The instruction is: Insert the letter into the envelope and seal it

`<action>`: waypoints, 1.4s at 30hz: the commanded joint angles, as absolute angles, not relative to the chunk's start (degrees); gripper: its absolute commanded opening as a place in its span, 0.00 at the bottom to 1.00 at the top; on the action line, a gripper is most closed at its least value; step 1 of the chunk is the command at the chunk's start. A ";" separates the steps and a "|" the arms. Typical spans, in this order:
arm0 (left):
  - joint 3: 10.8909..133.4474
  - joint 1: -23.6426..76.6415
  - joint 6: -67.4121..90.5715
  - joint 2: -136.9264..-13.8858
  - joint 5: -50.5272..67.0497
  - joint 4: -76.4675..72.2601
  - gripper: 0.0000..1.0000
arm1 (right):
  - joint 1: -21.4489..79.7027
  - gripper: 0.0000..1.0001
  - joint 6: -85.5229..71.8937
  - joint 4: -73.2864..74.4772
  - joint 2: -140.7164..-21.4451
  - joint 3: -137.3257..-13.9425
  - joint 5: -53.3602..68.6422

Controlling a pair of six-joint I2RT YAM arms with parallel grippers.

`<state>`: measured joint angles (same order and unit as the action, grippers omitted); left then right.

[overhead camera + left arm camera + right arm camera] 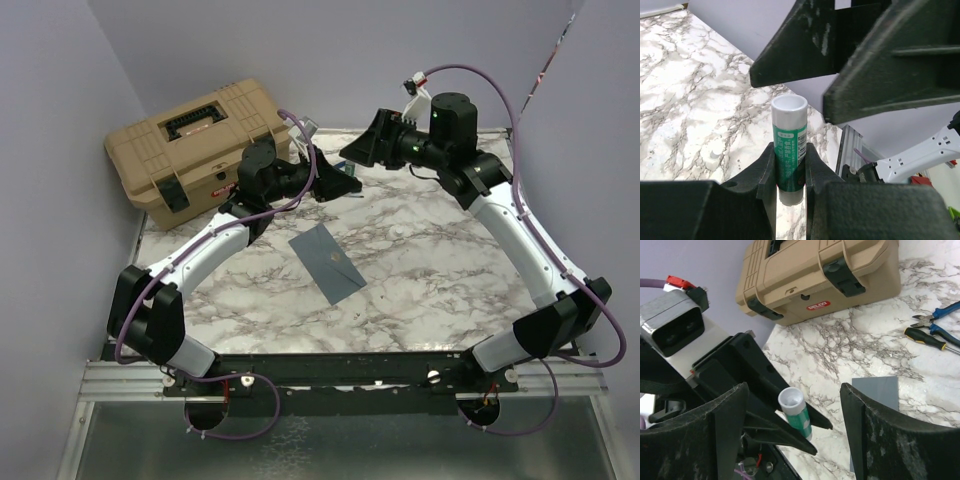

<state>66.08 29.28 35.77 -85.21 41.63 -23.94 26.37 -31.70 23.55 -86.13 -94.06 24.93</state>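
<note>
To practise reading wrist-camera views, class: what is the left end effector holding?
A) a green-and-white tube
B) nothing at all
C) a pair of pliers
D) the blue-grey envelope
A: in the left wrist view, the left end effector is closed on an upright green-and-white tube, while the envelope lies flat on the table, apart from both arms.

Matt paper envelope (327, 262), glossy marbled tabletop (440, 275)
</note>
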 commanded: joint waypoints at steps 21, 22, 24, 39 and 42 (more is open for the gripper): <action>68.42 29.27 34.87 -85.83 49.51 -23.60 0.00 | 26.17 0.00 -14.78 21.75 -85.85 -93.61 48.02; 68.46 29.27 35.02 -85.89 52.43 -23.99 0.00 | 26.03 0.00 -12.04 20.96 -85.00 -92.79 53.99; 68.55 29.32 37.17 -86.01 59.19 -26.89 0.00 | 25.93 0.00 -6.23 20.85 -83.51 -91.68 65.46; 67.70 29.48 38.68 -85.56 57.75 -30.07 0.00 | 25.93 0.49 -14.96 21.58 -83.70 -93.71 44.96; 65.82 29.28 38.51 -85.22 49.50 -29.99 0.00 | 25.93 0.73 -24.28 21.39 -83.71 -93.28 30.34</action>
<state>67.59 29.36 38.54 -84.99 62.89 -29.63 25.19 -11.16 21.54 -84.58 -92.29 53.80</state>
